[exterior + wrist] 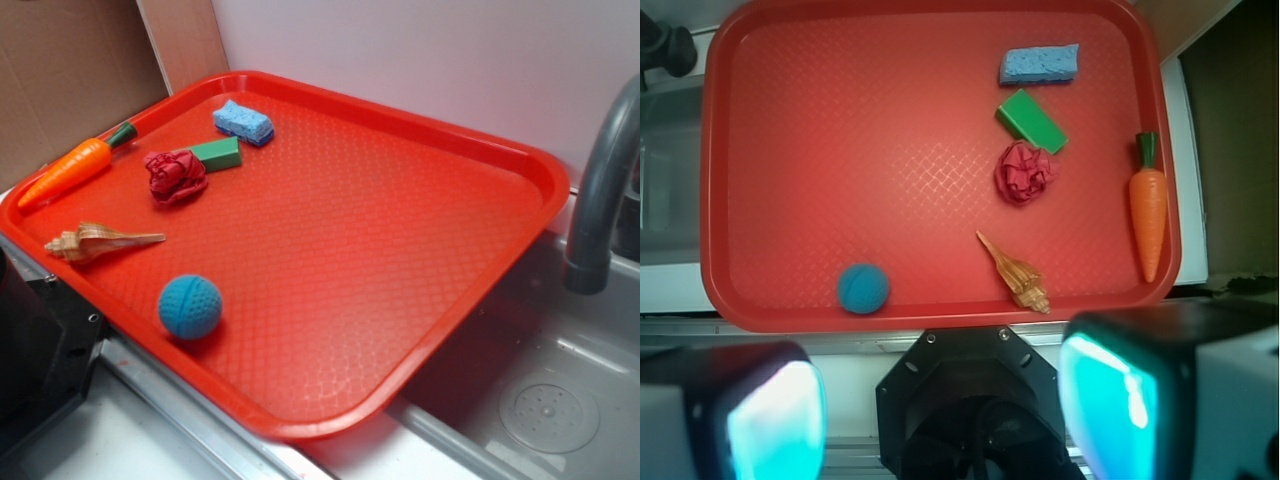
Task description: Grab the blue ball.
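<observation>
The blue ball (190,306) is a small turquoise dimpled sphere lying on the red tray (400,250) near its front-left edge. In the wrist view the ball (863,288) sits near the tray's (820,150) lower rim, left of centre. My gripper (940,415) is high above and behind the tray's near edge, over the robot base. Its two fingers with turquoise pads (775,425) stand wide apart with nothing between them. The gripper does not show in the exterior view.
On the tray: a light-blue sponge (243,122), a green block (218,154), a crumpled red cloth (175,177), a toy carrot (75,170) and a seashell (100,240). A grey faucet (600,190) and sink (540,400) are at the right. The black robot base (35,350) is at the left.
</observation>
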You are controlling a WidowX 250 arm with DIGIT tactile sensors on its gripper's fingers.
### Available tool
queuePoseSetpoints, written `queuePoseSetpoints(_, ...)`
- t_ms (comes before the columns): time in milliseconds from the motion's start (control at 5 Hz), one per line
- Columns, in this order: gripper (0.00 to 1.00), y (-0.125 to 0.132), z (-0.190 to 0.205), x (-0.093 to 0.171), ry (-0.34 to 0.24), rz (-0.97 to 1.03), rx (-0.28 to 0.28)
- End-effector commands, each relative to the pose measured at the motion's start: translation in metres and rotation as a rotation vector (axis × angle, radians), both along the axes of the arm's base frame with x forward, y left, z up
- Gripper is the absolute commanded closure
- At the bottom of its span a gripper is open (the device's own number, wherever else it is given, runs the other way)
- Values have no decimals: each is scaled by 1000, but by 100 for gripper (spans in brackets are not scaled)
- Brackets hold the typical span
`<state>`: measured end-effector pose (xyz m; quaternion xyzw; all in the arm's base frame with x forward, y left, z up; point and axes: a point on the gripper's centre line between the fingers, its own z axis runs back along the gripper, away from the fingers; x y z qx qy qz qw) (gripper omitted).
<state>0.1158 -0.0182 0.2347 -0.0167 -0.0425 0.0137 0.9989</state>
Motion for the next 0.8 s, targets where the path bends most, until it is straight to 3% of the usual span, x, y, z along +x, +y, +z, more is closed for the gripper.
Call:
queuePoseSetpoints(0, 0, 0, 0, 0, 0, 0, 0)
queuePoseSetpoints(200, 0, -24, -50, 2, 46, -21, -174)
queuePoseSetpoints(400, 0, -45, -101, 4, -14, -37, -114)
queuePoseSetpoints(600, 0, -55, -146, 12, -37, -54, -106)
